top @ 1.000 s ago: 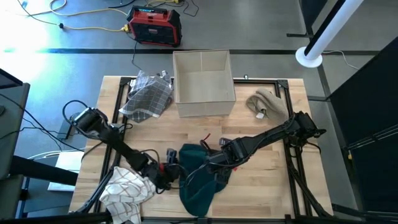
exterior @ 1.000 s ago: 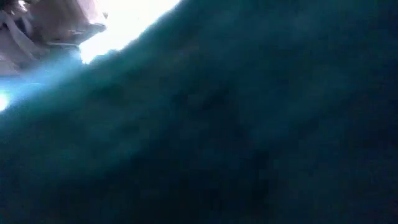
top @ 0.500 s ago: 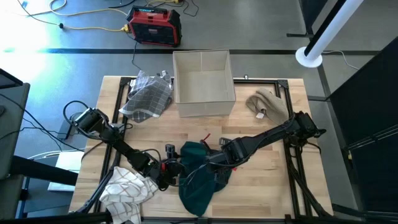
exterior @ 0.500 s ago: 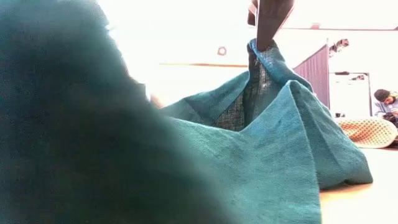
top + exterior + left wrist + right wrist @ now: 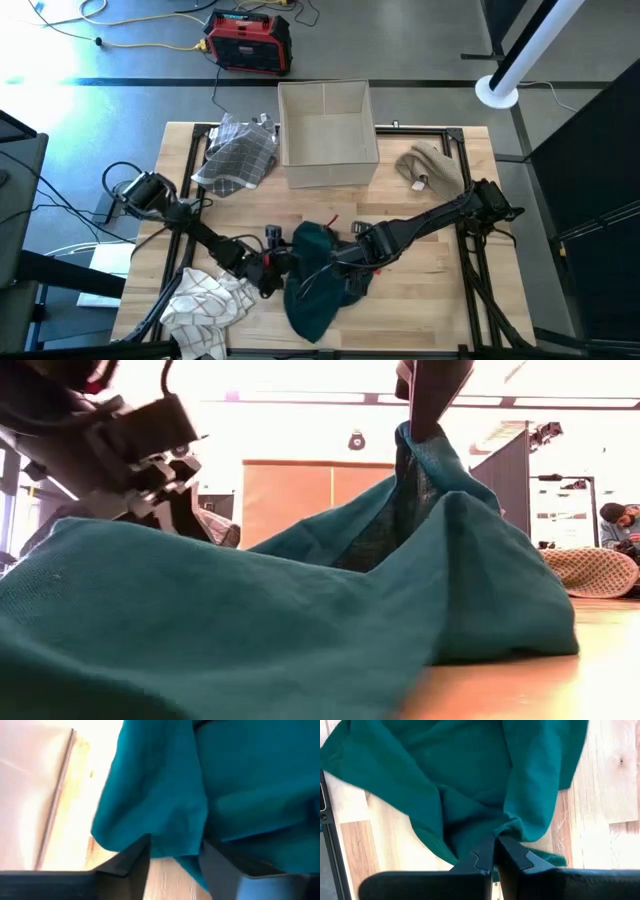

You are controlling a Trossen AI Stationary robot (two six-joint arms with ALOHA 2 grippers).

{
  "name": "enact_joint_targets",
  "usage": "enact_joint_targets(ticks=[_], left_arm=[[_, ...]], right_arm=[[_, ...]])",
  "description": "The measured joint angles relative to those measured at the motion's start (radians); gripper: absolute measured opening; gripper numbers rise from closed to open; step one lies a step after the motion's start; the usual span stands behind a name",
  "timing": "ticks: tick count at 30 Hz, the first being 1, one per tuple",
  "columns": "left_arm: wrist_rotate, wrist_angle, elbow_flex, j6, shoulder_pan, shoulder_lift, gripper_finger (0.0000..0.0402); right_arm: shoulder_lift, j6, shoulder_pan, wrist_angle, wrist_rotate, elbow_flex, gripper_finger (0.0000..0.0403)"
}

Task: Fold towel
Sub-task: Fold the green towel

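The teal towel [image 5: 318, 285] lies bunched at the table's [image 5: 440, 310] near middle, one end trailing toward the near edge. The right gripper [image 5: 494, 851] is pinched shut on a fold of it, lifting a peak, probably to free an edge. The left gripper [image 5: 172, 856] sits at the towel's left side, fingers apart astride a hem, likely about to take a corner. Farther off stand a checked cloth [image 5: 238, 152], a box [image 5: 327, 135] and a tan cloth [image 5: 430, 166].
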Motion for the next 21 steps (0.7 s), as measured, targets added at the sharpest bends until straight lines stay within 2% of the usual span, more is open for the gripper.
enact_joint_targets(ticks=[5,6,10,13,16,21], left_arm=[[0.096,-0.001,0.000,-0.017,0.037,0.000,0.0020],[0.111,-0.001,0.000,-0.031,0.042,0.000,0.0011],[0.148,-0.021,0.000,-0.067,0.049,-0.008,0.0006],[0.174,-0.154,0.022,-0.103,0.049,-0.063,0.0003],[0.206,-0.325,0.072,-0.141,0.040,-0.167,0.0002],[0.232,-0.543,0.170,-0.159,0.016,-0.378,0.0001]], right_arm=[[0.000,0.005,0.000,0.000,0.001,0.000,0.0000],[0.000,0.006,0.000,0.000,0.001,0.000,0.0000],[0.000,0.028,0.000,0.006,0.001,0.000,0.0000],[0.000,0.065,0.000,0.006,-0.033,0.027,0.0000],[-0.001,0.027,0.000,-0.025,-0.063,0.114,0.0000],[-0.001,-0.041,-0.010,-0.201,-0.052,0.298,0.0000]])
